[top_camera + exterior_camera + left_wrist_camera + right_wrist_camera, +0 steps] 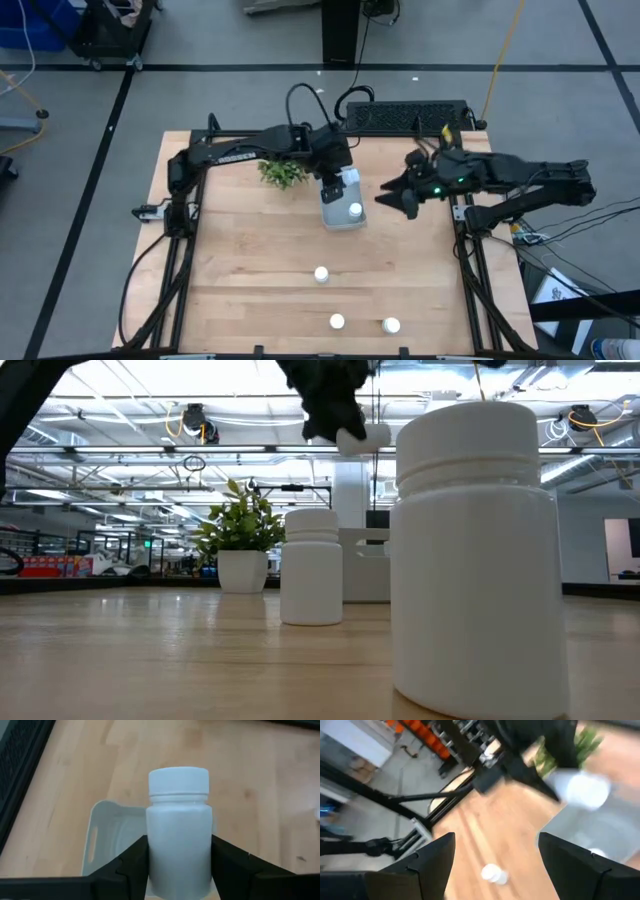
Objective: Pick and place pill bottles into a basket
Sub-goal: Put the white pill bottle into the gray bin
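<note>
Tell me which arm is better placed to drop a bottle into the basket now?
The left. Its gripper already holds a pill bottle directly above the basket, which has one bottle inside. The right gripper is open, empty and beside the basket.

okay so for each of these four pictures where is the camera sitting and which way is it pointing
High view: overhead, straight down on table; both arms show.
Low view: table height, level past nearest pill bottle into room; left gripper above.
Left wrist: past its jaws, shut on held pill bottle, over basket.
Right wrist: past open right gripper toward left arm.
Shared: held bottle, plant.
</note>
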Controlling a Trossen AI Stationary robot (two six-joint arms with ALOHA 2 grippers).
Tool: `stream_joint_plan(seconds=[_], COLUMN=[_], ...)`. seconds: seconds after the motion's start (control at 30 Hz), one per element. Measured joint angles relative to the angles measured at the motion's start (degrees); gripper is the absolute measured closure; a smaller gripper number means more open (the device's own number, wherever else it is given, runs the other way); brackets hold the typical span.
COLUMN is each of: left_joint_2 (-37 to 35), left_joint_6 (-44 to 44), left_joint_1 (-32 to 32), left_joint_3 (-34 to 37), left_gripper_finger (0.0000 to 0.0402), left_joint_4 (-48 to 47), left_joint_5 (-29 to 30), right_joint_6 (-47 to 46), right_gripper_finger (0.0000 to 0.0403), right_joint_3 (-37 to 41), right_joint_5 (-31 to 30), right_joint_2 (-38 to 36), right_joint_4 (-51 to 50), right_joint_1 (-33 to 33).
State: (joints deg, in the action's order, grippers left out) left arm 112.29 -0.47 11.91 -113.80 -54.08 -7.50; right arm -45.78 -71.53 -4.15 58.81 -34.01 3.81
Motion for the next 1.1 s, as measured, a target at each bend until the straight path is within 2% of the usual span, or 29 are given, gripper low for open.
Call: stream_joint_plan(seconds=[0.17, 0.4, 0.57, 0.73, 0.97, 1.1], left_joint_2=[-0.86, -0.81, -0.81, -0.81, -0.79, -0.79], left_joint_6=[-0.23, -0.48, -0.3, -0.37, -0.26, -0.1], left_joint_1=[-1.54, -3.29, -3.81, -3.81, -3.81, -3.81], left_joint_3=[-0.07, -0.07, -0.07, -0.07, -0.07, -0.07], left_gripper_finger=[0.0213, 0.0219, 0.0217, 0.0221, 0.0217, 0.0223], left_joint_4=[-0.28, -3.16, -2.77, -2.8, -2.78, -2.78], left_joint_5=[-0.09, 0.04, 0.08, 0.04, -0.01, -0.01], right_joint_6=[-4.99, -11.86, -17.37, -19.48, -21.42, -21.25], right_gripper_finger=[0.0122, 0.0122, 0.0122, 0.0122, 0.0122, 0.0121], right_joint_3=[10.89, 25.06, 32.51, 36.01, 36.31, 36.34], right_joint_5=[4.32, 7.8, 13.13, 13.29, 13.69, 13.2], right_joint_2=[-0.46, -4.9, -5.6, -5.16, -1.26, 1.01], right_joint_4=[11.81, 32.64, 41.18, 48.24, 51.02, 55.95], right_joint_1=[-3.1, -8.73, -12.08, -13.02, -14.74, -15.11])
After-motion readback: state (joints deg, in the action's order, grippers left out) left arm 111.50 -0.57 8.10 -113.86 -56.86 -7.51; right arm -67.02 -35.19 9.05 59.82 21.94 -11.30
